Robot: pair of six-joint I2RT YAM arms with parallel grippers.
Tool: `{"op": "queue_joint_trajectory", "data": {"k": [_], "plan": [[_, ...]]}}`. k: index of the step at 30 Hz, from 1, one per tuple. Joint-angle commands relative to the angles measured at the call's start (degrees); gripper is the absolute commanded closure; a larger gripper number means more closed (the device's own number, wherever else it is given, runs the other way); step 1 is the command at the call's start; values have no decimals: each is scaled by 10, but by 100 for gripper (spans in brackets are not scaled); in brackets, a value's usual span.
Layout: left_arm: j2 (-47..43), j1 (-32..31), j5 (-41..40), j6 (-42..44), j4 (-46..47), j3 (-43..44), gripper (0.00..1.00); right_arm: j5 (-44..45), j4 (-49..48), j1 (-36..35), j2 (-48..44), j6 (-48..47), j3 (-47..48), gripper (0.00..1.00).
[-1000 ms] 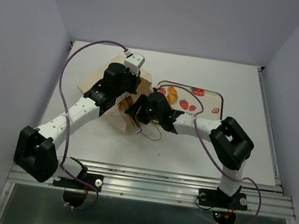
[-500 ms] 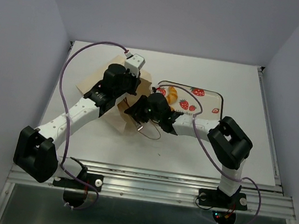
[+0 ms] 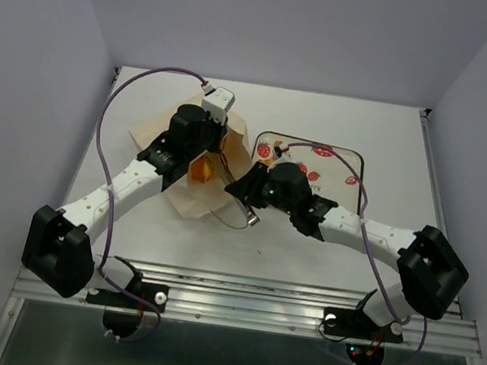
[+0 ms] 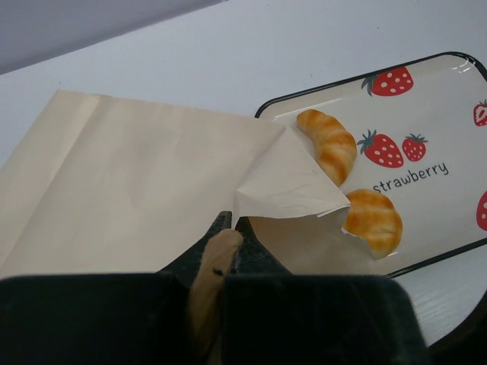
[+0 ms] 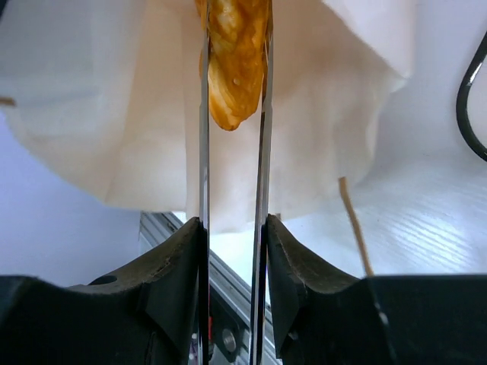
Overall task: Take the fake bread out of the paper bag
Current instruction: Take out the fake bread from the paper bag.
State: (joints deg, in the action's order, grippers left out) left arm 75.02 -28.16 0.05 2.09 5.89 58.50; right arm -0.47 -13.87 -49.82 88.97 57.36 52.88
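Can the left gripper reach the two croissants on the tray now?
Probably not yet. The left gripper is shut on the paper bag, so it is occupied. The croissants lie mostly uncovered on the tray, but it would have to release the bag first.

The paper bag [image 4: 137, 175] is cream. The croissants [image 4: 329, 143] and the bread loaf [image 5: 236, 61] are golden orange with pale stripes. The tray [image 4: 456, 122] is cream with red strawberries and a black rim

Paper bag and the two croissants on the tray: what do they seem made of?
Paper bag: matte cream paper, holding sharp creases and a curled flap. Croissants: probably moulded plastic, smooth orange-brown with painted-looking stripes and slight sheen; foam can't be ruled out.
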Motion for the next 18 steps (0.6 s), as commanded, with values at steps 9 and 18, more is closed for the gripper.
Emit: {"op": "queue_joint_trajectory", "data": {"k": [9, 18], "plan": [[-12, -1, -31, -8, 24, 10, 100, -118, 78, 28, -157, -80, -45, 84], [11, -1, -41, -42, 22, 35, 100, -273, 253, 39, -247, -159, -71, 84]]}}
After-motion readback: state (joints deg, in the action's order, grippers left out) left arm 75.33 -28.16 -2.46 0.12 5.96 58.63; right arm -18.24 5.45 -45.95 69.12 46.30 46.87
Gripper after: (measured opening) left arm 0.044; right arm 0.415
